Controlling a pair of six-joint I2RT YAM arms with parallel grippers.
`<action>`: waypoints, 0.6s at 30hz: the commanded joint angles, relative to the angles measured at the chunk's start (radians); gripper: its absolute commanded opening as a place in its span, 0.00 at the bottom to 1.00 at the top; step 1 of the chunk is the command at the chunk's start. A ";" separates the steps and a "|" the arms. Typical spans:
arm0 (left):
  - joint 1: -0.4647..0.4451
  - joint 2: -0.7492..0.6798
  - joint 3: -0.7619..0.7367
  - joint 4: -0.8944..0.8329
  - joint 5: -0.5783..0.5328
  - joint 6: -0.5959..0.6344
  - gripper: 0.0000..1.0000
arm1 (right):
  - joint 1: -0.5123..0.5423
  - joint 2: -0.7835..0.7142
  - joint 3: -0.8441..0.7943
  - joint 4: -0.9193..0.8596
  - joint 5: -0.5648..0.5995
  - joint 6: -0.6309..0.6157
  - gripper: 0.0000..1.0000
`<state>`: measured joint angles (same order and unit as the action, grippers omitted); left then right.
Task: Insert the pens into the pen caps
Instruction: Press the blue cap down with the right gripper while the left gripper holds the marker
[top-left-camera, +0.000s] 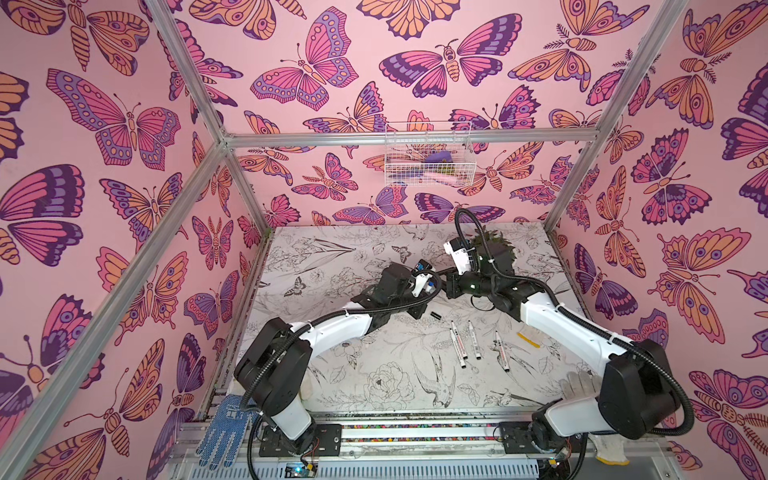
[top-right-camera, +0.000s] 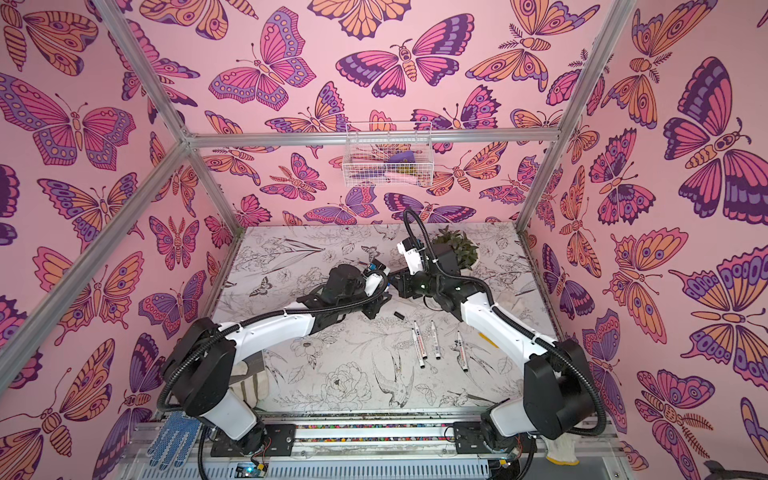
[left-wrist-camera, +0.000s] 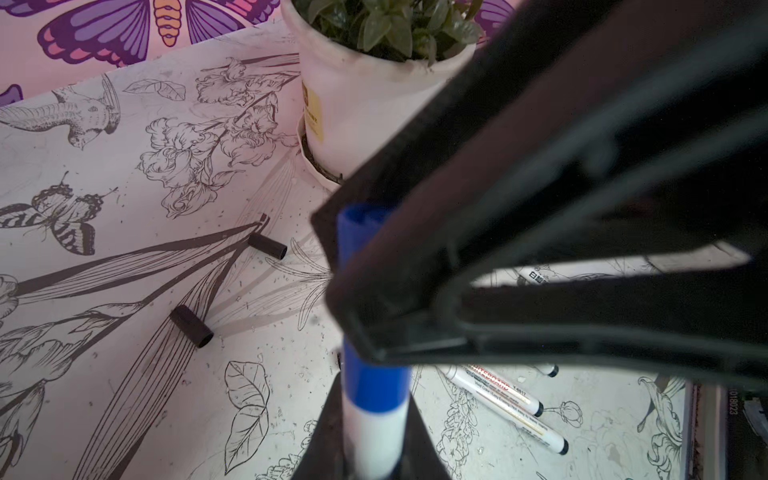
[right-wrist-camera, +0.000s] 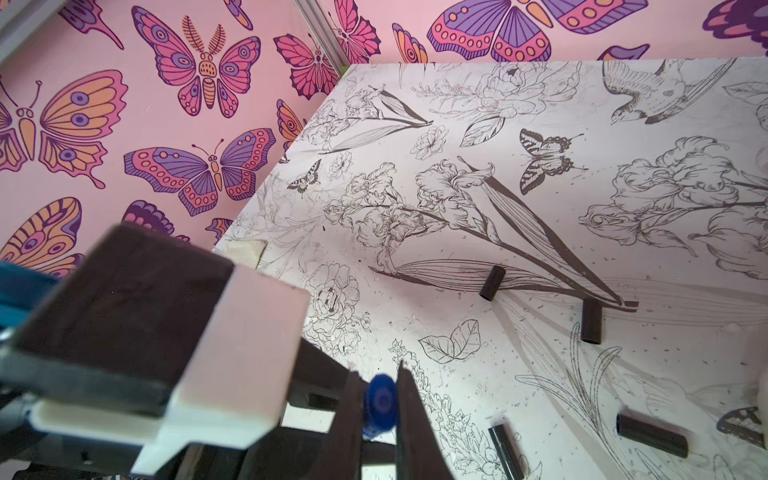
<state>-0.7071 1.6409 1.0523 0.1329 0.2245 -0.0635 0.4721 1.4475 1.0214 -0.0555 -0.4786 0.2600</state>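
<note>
**Blue cap and pen joined in mid-air, four pairs left on the sheet**

Take 12 o'clock as the back wall in both top views. The flat white table sheet printed with line-drawn flowers and birds (top-left-camera: 353, 374) carries everything. At its 1 o'clock stands the round white plant pot with green leaves (left-wrist-camera: 357, 104), clear of the work.

Above the sheet's middle the two arms meet nose to nose, probably so each can push against the other. The left gripper (left-wrist-camera: 374, 419) is clamped on the barrel of a slim white marker pen (left-wrist-camera: 370, 444). The right gripper (right-wrist-camera: 378, 388) is pinched on the short blue plastic cap (right-wrist-camera: 380, 405). That cap sits over the pen's tip; I cannot tell whether it is fully seated.

Four loose white pens (top-left-camera: 473, 340) lie at 5 o'clock from that meeting point, within easy reach. Four small black cylindrical caps (right-wrist-camera: 591, 321) lie scattered on the sheet, one of them at 6 o'clock just below the grippers.
</note>
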 joint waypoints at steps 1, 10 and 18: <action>0.102 -0.088 0.193 0.804 -0.216 -0.093 0.00 | 0.086 0.076 -0.142 -0.645 -0.152 -0.077 0.00; 0.183 -0.091 0.223 0.840 -0.206 -0.175 0.00 | 0.086 0.069 -0.173 -0.621 -0.143 -0.063 0.00; 0.227 -0.093 0.270 0.847 -0.169 -0.177 0.00 | 0.086 0.083 -0.172 -0.625 -0.144 -0.058 0.00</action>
<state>-0.6518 1.6409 1.1156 0.0700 0.3290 -0.0944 0.4797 1.4467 1.0195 0.0315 -0.4633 0.2573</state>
